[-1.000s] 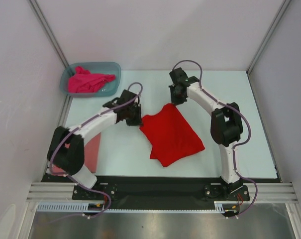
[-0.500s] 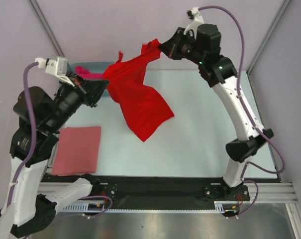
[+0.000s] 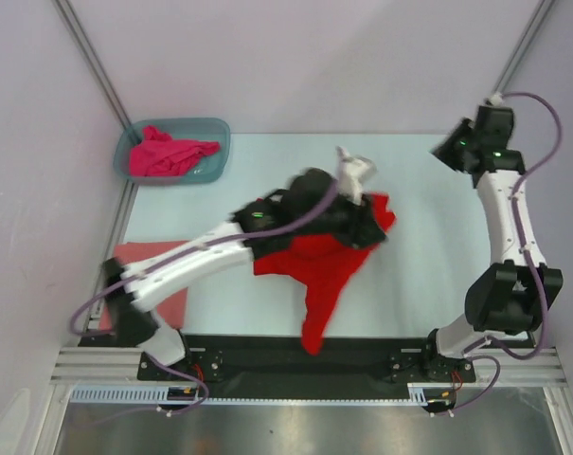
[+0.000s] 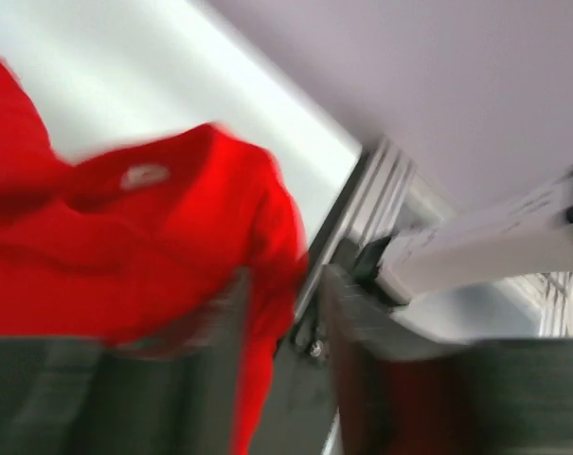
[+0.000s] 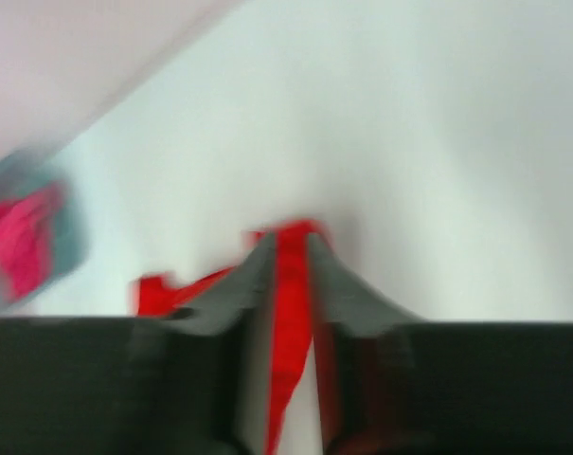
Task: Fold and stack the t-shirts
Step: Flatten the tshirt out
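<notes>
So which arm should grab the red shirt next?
Left, probably. The left tool is right over the red shirt, while the right tool is raised far off to the side, touching nothing.

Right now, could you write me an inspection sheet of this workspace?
Surface: pale table, no spills seen.
Job's things: red t-shirt crumpled mid-table, one end trailing over the near edge; salmon t-shirt folded at left; magenta t-shirt bunched in the tub.
Clutter: nothing seen.
Grippers: left end effector open above the red t-shirt; right end effector raised far right, slightly open, empty.
Cables: purple cable in loose loops, not snagged.
Surroundings: pale walls, metal frame posts.
</notes>
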